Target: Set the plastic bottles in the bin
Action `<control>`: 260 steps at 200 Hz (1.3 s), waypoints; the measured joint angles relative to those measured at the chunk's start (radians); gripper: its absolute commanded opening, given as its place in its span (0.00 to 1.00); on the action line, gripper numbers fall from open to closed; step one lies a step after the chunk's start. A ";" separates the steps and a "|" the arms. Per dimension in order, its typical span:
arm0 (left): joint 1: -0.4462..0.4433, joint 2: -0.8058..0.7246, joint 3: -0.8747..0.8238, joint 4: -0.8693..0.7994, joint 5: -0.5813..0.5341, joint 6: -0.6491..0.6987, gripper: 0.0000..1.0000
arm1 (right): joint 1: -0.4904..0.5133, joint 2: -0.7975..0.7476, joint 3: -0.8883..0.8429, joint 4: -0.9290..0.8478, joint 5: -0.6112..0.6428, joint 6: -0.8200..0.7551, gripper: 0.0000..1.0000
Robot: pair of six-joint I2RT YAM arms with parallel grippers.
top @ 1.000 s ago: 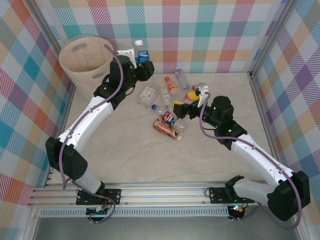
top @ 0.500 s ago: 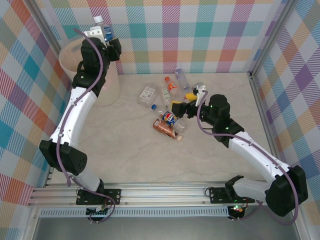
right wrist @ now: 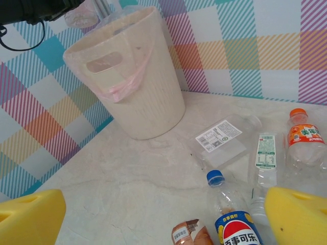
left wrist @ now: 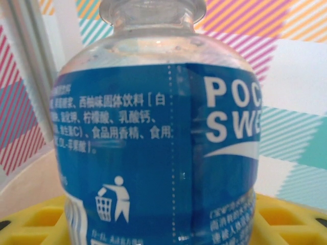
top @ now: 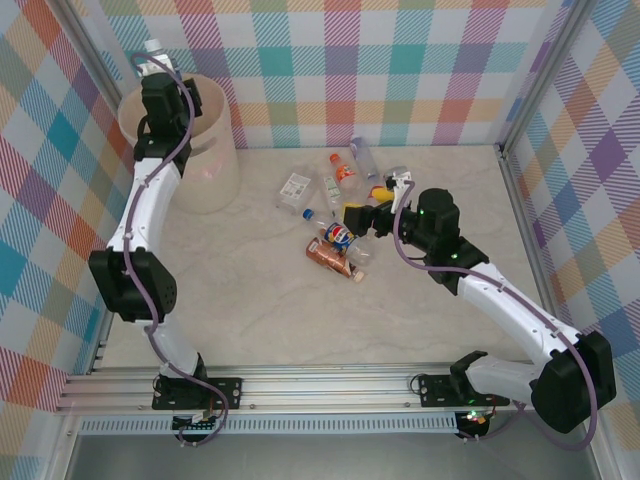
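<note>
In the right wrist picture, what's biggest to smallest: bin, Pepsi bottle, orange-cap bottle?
1. bin, by far the biggest.
2. Pepsi bottle and orange-cap bottle look alike; both are partly hidden, so I can't rank them.

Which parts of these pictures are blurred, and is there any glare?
Left wrist: the held blue-label bottle is slightly soft, the wall behind blurred. Right wrist: the bin is sharp, the yellow fingers soft-edged. Top external: even light, no strong glare.
</note>
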 measured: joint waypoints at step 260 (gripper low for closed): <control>0.072 0.378 0.571 -0.429 0.030 -0.054 1.00 | 0.000 0.095 0.000 -0.019 0.103 0.063 1.00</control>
